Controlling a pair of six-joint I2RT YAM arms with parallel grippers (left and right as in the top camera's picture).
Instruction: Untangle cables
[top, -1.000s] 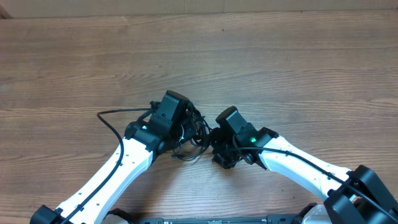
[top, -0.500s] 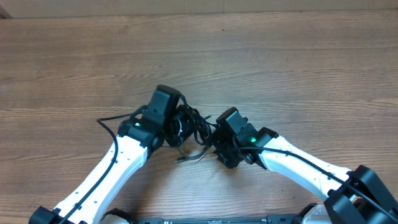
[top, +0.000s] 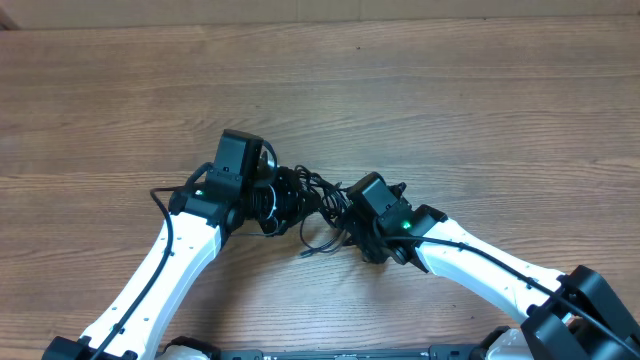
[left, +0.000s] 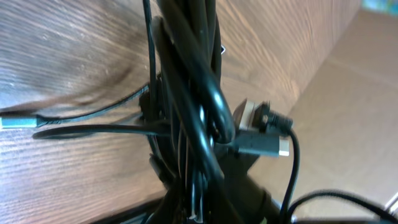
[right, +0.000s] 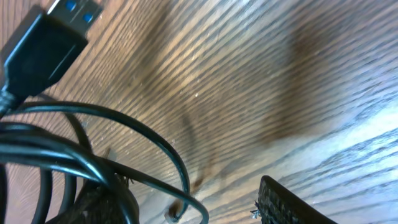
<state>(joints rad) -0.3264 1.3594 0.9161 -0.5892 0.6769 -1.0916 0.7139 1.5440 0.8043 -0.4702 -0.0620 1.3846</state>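
Note:
The cables (top: 303, 193) form a black tangle between my two grippers in the overhead view, with one loose loop (top: 316, 243) trailing toward the table's near side. My left gripper (top: 268, 197) is shut on the tangle's left side. In the left wrist view the bundle (left: 189, 106) rises straight out of that gripper (left: 199, 200), with a small plug (left: 264, 144) sticking out to the right. My right gripper (top: 344, 214) sits at the tangle's right side and is open. In the right wrist view thin strands (right: 134, 134) cross the gap beside its finger pad (right: 292, 205), and a USB plug (right: 46, 40) shows at top left.
The wooden table (top: 480, 110) stretches around the arms. A cardboard wall (top: 320, 10) lines the far edge. The left arm's own thicker wire (top: 160, 200) arcs out to its left. A teal-tipped connector (left: 15, 121) lies on the wood in the left wrist view.
My left gripper has risen a little and turned, and the tangle is still bunched. The trailing loop shifted right. The right gripper has hardly moved.

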